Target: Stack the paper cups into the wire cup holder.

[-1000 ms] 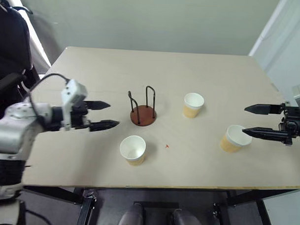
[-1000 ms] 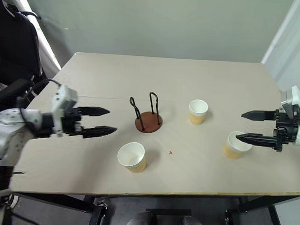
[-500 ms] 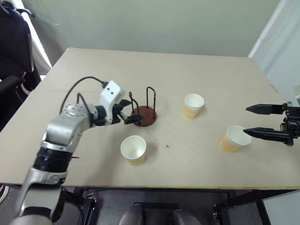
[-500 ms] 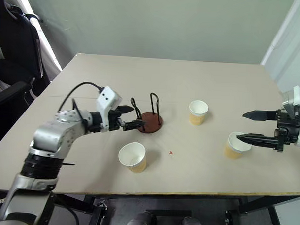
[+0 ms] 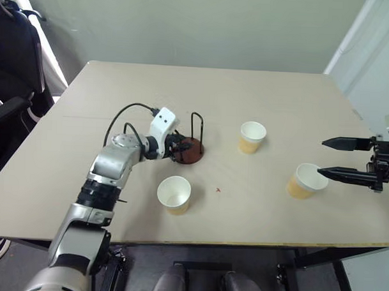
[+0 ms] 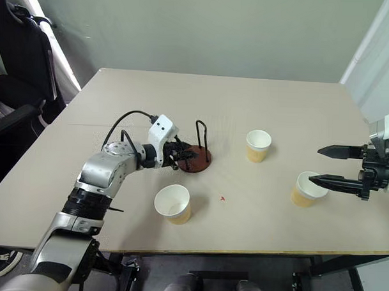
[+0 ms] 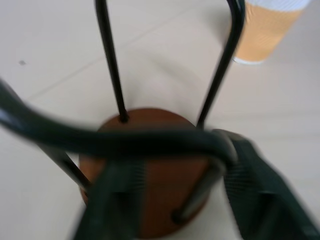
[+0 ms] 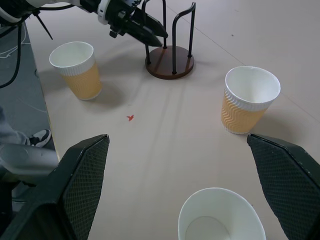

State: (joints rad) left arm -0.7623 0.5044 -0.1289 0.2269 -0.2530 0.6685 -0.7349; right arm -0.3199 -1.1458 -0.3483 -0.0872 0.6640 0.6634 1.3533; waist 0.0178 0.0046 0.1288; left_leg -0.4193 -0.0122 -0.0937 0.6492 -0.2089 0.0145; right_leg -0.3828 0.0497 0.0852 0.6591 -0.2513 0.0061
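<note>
The wire cup holder [image 5: 189, 152], a reddish-brown disc with two black wire loops, stands mid-table. My left gripper [image 5: 176, 147] is at its nearer-left loop, and in the left wrist view the black fingers [image 7: 250, 185] flank that loop [image 7: 150, 142] and are closing on it. Three paper cups stand upright and apart: one near the front edge [image 5: 174, 194], one right of the holder [image 5: 252, 136], one far right [image 5: 304, 180]. My right gripper [image 5: 322, 156] hovers open just right of the far-right cup [image 8: 220, 220], holding nothing.
A small red speck [image 5: 217, 190] lies on the tan table [image 5: 119, 92] between the front cup and the far-right cup. A black chair [image 5: 12, 56] stands off the table's left side. The front edge [image 5: 242, 242] runs close below the near cup.
My left arm swung right and forward from the open table to the holder, and its fingers went from wide open to closing in on the near wire loop. The right gripper stayed put.
</note>
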